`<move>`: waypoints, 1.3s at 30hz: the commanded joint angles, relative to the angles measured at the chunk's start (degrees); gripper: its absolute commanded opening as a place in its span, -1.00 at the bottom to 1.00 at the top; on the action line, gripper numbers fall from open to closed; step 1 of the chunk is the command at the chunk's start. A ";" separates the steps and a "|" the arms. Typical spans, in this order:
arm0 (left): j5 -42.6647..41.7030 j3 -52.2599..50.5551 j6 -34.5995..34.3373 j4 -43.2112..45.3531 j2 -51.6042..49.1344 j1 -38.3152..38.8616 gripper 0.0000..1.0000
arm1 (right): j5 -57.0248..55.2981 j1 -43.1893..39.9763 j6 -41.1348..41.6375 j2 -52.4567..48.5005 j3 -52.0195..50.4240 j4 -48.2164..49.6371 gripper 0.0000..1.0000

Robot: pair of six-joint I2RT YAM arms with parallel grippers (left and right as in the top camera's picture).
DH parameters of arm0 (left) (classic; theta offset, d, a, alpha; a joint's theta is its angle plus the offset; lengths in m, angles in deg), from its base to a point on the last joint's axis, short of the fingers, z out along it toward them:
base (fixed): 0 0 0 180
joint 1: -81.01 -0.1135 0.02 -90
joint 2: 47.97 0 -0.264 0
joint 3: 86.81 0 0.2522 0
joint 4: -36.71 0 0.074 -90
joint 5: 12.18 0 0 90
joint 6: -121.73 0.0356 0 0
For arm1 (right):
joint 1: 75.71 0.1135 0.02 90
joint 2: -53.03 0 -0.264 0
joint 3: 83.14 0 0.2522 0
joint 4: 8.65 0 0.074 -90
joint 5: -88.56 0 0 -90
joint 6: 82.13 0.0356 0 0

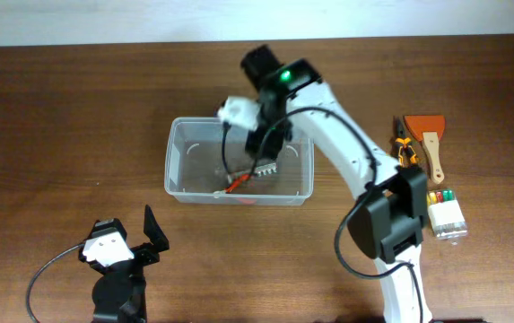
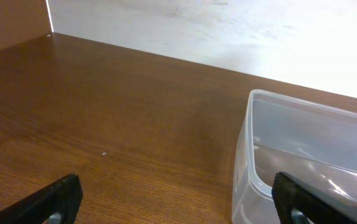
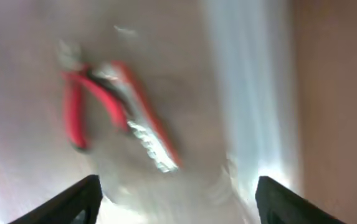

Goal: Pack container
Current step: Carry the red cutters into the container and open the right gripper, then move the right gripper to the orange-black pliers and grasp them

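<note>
1. The container [image 1: 198, 121] is a clear, translucent plastic bin, rectangular with rounded corners and a raised rim. It stands near the middle of the bench [image 1: 59, 135], which is dark brown wood with a fine grain.
2. Red-handled pliers [image 1: 236, 185] lie flat on the container's floor, near its front wall. In the right wrist view they are blurred.
3. The right claw [image 3: 177, 183] hangs over the container with its dark fingers spread wide and nothing between them.
4. The left claw [image 2: 177, 186] is raised at the front left of the bench, beside the container and not touching it. Its fingers are also spread and empty.
5. Well apart to the right lie a scraper [image 1: 431, 148] with a pale wooden handle and a small clear case [image 1: 445, 213] with coloured bits.
</note>
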 commanded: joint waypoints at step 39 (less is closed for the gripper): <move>0.20 -0.17 0.50 -0.09 0.24 0.17 0.99 | -0.61 -38.64 25.24 5.49 -27.28 4.68 -0.03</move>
